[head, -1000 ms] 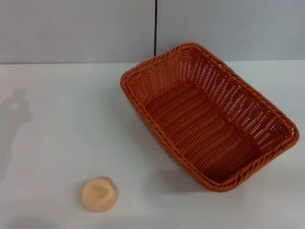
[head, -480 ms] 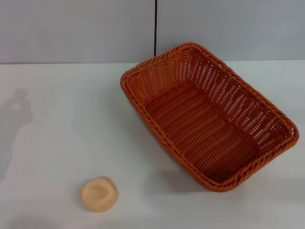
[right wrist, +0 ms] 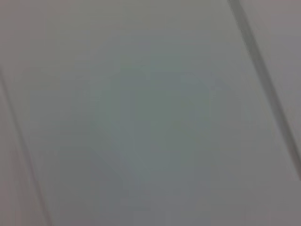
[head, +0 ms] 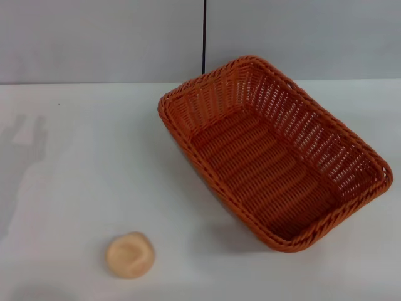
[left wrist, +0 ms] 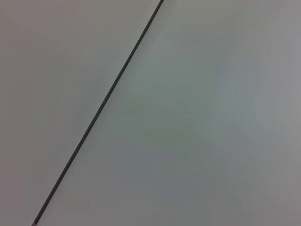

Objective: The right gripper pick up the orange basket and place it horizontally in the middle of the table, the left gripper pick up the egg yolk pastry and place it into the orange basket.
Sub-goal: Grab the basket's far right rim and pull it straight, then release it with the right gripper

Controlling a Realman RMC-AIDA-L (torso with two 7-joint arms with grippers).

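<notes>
1. Looking down from the head view, the orange basket (head: 276, 153) sits on the desk (head: 81, 157) toward the right and back, turned at a slant with one corner close to the grey wall (head: 94, 37). It is not yet square-on or in the middle.
2. The egg yolk pastry (head: 130, 254) rests alone near the front left of the desk, well apart from the basket.
3. The right end effector doesn't show anywhere. Both wrist views take in only plain grey surface with a dark seam, and I cannot tell whether the right end effector has its fingers apart or together, but the left end effector has its fingers apart.
4. Risk one: the basket is wide and its slanted open-weave sides give little to pinch. A grip on the braided rim near one corner would likely let the far end sag or swing, and it could land still crooked.
5. Risk two: fingers could snag in the weave on release and drag the basket off its spot.
6. Risk three: if the basket ends up toward the front left, it could nudge the pastry and set it rolling.
7. Risk four: the pastry looks soft and round, so a hard squeeze might crush it and an off-centre one might squirt it away.
</notes>
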